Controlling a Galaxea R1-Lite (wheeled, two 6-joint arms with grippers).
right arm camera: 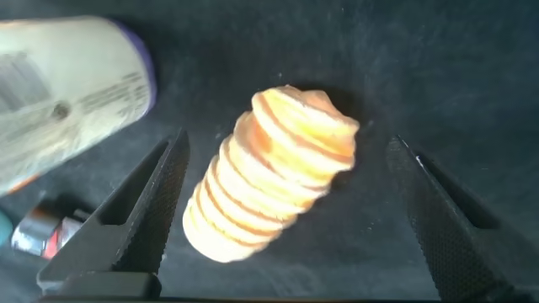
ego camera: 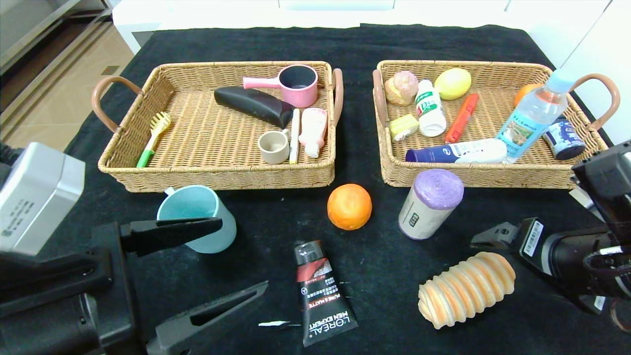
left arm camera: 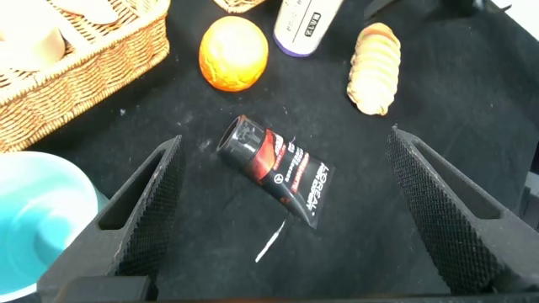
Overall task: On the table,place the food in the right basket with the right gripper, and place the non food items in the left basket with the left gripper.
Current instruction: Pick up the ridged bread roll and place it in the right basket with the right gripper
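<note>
A black tube (ego camera: 320, 291) lies on the black cloth at the front, and my left gripper (left arm camera: 285, 139) hovers open to the left of it, pointing toward it. A ridged bread roll (right arm camera: 269, 181) lies at the front right between the open fingers of my right gripper (right arm camera: 286, 143), which touches nothing. One right finger (ego camera: 493, 235) shows beside the bread in the head view. An orange (ego camera: 349, 206), a purple-topped roll (ego camera: 430, 203) and a teal cup (ego camera: 197, 217) stand loose in front of the baskets.
The left wicker basket (ego camera: 217, 175) holds a pink pot, a dark case, a brush and a small cup. The right wicker basket (ego camera: 493, 175) holds bottles, a lemon and other packets. A small white scrap (ego camera: 274, 324) lies beside the tube.
</note>
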